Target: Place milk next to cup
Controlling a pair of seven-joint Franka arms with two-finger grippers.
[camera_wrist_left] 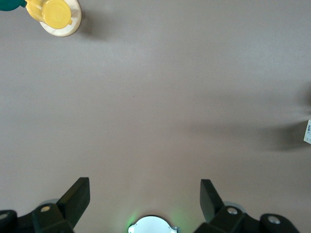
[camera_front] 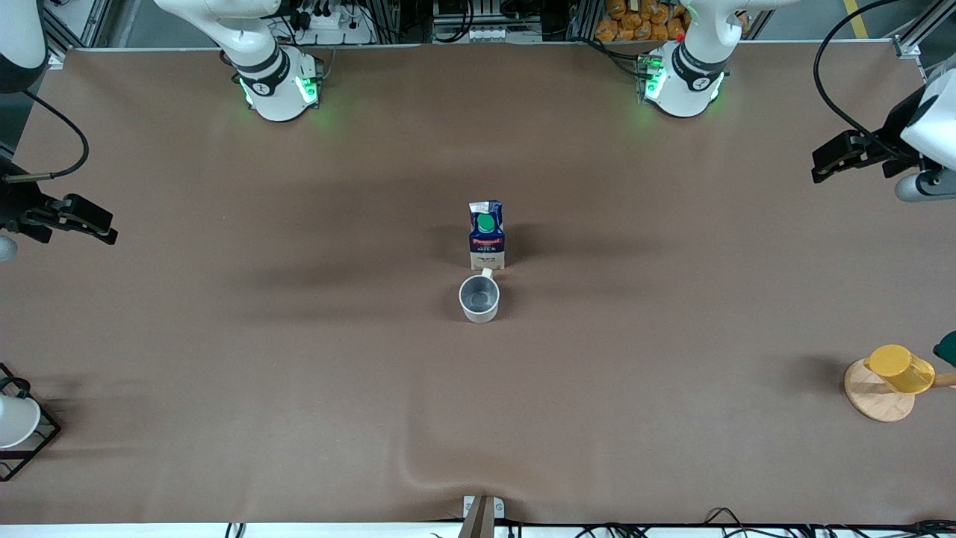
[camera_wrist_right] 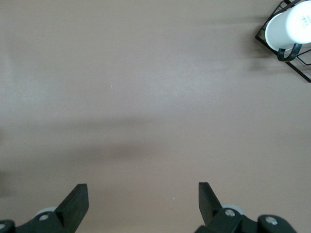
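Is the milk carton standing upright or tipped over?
Upright: the milk stands on its base, gable top and green cap uppermost, right beside the cup, farther from the front camera.

I see even overhead light, soft shadows smeared across the table, green glow at both bases

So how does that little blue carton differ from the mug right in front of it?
The milk is a tall, closed, dark blue box with a green cap; the cup is low, round, light grey and open-topped, showing a grey inside. The cup is nearer the front camera. Both stand upright mid-table, close together.
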